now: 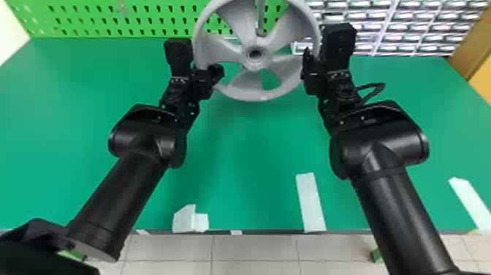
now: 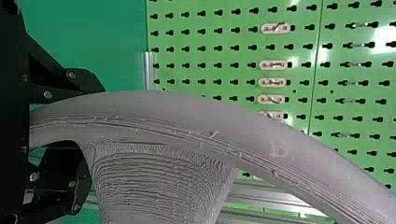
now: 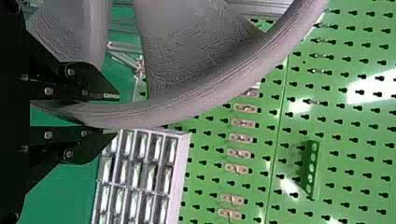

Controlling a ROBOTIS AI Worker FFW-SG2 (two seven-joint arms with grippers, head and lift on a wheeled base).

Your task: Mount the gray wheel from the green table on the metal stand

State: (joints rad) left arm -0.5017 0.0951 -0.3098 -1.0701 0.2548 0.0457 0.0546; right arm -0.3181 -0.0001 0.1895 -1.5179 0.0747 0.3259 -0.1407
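Gap between arms (image 1: 120, 193), gray wheel (image 1: 254, 65) beyond

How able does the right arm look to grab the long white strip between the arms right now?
Probably not: the right gripper has the rim of the wheel between its fingers, so it would likely have to let go first. The strip itself looks uncovered.

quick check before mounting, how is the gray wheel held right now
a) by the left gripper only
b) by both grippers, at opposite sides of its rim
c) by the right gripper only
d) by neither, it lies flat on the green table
b: the gray wheel has its rim between the fingers of the left gripper on one side and the right gripper on the other.
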